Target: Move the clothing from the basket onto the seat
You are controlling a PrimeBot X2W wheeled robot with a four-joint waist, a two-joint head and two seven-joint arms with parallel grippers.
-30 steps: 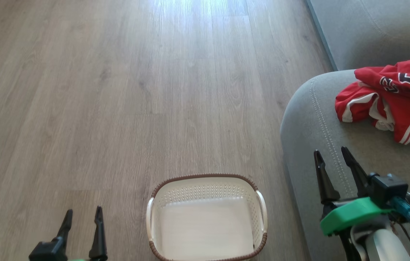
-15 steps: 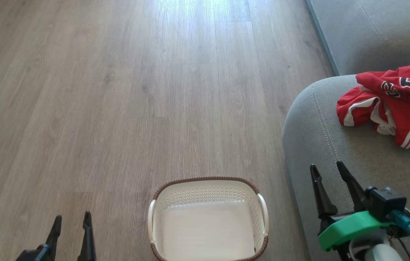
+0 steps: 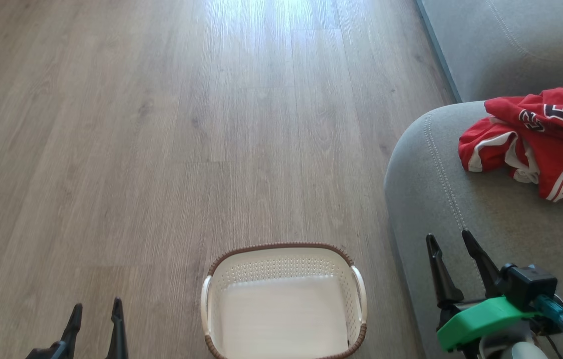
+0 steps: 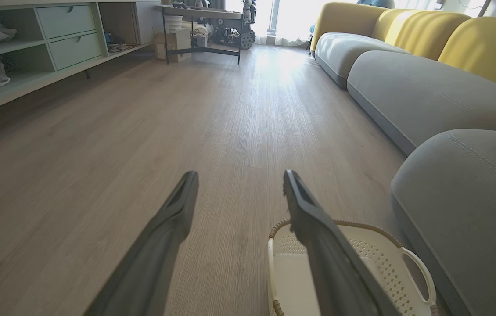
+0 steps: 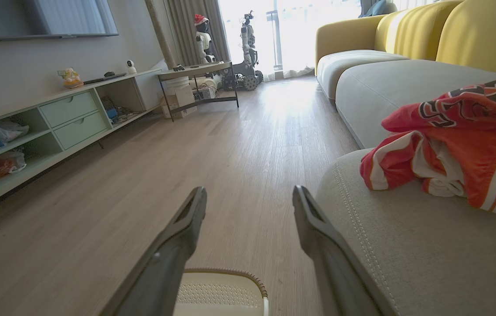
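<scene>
Clothing (image 3: 550, 149) w/ unclear numerals on seat (image 3: 441, 209); left gripper (image 3: 97, 302), right gripper (image 3: 447, 234) fingers apart.

The wood-plank floor (image 3: 162, 149) spreads across the left and middle of my head view. On it, at the bottom centre, the basket (image 3: 281, 263) stands upright, just beside the seat (image 3: 436, 199). The seat takes the right side, and the clothing (image 3: 535, 149) lies crumpled on it at the upper right.

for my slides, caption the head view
Empty basket on floor, clothing on seat; left gripper and right gripper, jaws open.
</scene>
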